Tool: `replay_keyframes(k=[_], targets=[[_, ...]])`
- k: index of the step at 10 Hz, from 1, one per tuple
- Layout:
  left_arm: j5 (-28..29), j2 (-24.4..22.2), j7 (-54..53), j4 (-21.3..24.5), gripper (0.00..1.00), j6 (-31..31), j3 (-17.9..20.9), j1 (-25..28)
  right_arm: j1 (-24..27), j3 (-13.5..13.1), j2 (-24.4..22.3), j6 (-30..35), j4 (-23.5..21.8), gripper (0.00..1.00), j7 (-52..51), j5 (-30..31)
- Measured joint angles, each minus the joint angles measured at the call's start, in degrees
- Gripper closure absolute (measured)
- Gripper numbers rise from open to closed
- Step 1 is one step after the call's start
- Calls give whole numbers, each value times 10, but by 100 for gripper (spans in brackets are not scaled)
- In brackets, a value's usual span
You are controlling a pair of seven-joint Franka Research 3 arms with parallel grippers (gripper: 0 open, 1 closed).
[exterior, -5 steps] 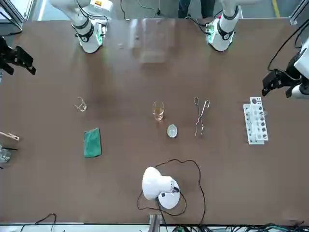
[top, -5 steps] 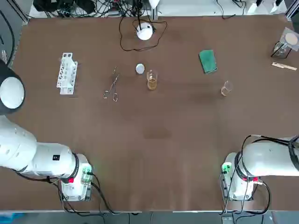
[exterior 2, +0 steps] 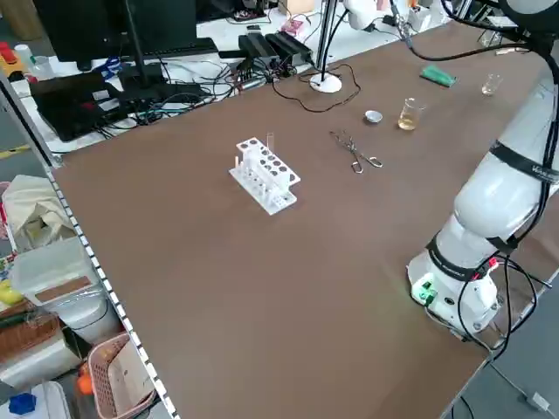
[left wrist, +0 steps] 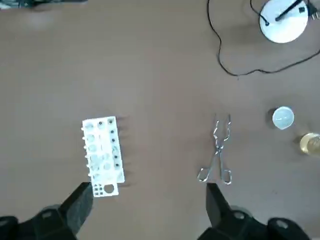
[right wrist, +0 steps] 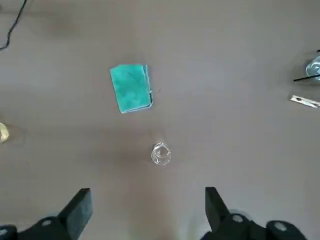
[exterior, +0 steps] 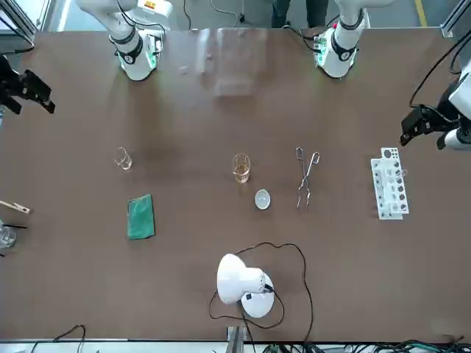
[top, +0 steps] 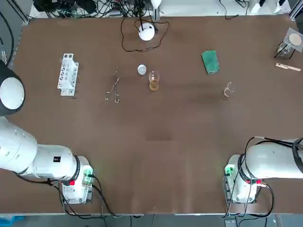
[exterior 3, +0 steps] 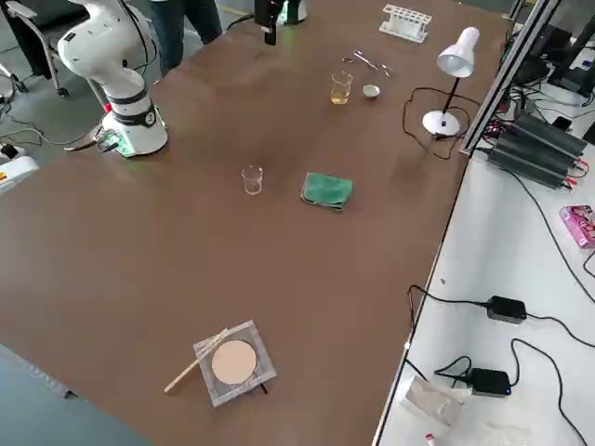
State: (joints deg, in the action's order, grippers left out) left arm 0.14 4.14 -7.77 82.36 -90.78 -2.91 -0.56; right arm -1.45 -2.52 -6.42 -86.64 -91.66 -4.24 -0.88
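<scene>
Matte brown table point(top: 161, 142), seemingly glass beaker point(top: 229, 90)

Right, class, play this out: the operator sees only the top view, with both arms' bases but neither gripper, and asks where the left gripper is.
Observer: The left gripper hangs open and raised, nearest the rack and tongs.
Operator: And the other arm?
Observer: The right gripper is open too, raised, nearest the small beaker, with the cloth close by it.
Operator: What is that white round thing by the cables?
Observer: It is the base of a lamp, with a thin stem rising from it.
</scene>
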Motion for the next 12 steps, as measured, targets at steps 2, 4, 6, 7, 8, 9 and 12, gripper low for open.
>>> replay_keyframes(k=[2,4,6,7,8,9,12], targets=[[-1,0,-130,0,0,0,1,37,2,-2,1,-30,-18,0,-66,0],[-19,1,-242,1,0,0,2,84,12,-4,4,-69,-48,0,-143,-2],[-62,12,-369,3,0,1,3,146,27,-5,6,-105,-78,0,-236,-19],[-81,23,-437,3,0,1,3,179,37,-6,7,-128,-98,0,-287,-35],[-101,35,-496,4,0,1,3,205,49,-6,10,-154,-123,0,-335,-54],[-128,46,-547,4,0,1,3,231,64,-7,16,-180,-151,0,-378,-82],[-229,88,-708,15,0,8,3,315,114,-9,45,-249,-234,0,-523,-177]])
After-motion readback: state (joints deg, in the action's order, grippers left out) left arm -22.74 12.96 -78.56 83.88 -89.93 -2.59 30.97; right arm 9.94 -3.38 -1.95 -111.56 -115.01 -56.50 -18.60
